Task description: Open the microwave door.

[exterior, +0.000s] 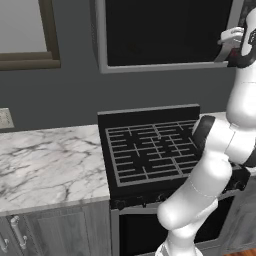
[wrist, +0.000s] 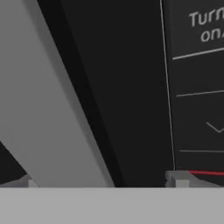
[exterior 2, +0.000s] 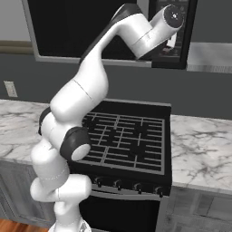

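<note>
The white arm (exterior 2: 86, 104) rises closest to me, bending up over the black stove (exterior: 150, 150) to the microwave door (exterior: 165, 32) mounted above it, which looks shut or nearly so. The gripper (wrist: 105, 180) sits at the door's right edge, its tips spread either side of the silver bar handle (wrist: 48, 113) beside the control panel (wrist: 197, 87), not yet pinching it. I judge this the grasping step: next the fingers must close on the bar, then swing it outward.
</note>
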You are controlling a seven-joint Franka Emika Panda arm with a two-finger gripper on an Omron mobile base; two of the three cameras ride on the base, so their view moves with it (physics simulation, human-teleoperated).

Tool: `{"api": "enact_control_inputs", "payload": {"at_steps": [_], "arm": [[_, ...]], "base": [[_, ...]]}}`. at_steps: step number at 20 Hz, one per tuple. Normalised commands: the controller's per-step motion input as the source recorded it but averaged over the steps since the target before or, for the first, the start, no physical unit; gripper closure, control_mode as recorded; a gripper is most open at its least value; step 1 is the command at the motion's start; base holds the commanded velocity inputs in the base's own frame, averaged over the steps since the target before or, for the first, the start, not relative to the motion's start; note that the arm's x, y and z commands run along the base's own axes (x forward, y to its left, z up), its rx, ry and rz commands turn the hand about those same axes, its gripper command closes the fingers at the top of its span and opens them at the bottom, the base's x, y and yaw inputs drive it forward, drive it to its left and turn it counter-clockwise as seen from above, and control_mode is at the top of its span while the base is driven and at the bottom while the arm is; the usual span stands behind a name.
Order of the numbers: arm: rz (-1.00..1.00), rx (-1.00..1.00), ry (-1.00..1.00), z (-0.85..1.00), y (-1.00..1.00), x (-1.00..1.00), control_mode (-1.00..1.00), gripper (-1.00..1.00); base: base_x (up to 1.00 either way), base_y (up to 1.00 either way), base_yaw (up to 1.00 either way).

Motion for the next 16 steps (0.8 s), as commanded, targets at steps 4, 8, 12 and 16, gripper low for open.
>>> {"api": "enact_control_inputs", "payload": {"at_steps": [4,8,12,16], "arm": [[0.00,0.00,-0.22,-0.39,-0.04,-0.12,-1.00,1.00],[-0.04,0.00,-0.95,-0.73,-0.02,-0.66,-1.00,1.00],[0.00,0.00,-0.72,-0.29,-0.11,-0.85,-1.00,1.00],[0.05,0.05,-0.30,0.35,-0.68,-1.00,-1.00,1.00]], "base": [[0.00,0.00,0.00],[0.00,0.00,0.00],[0.00,0.00,0.00],[0.00,0.00,0.00]]}}
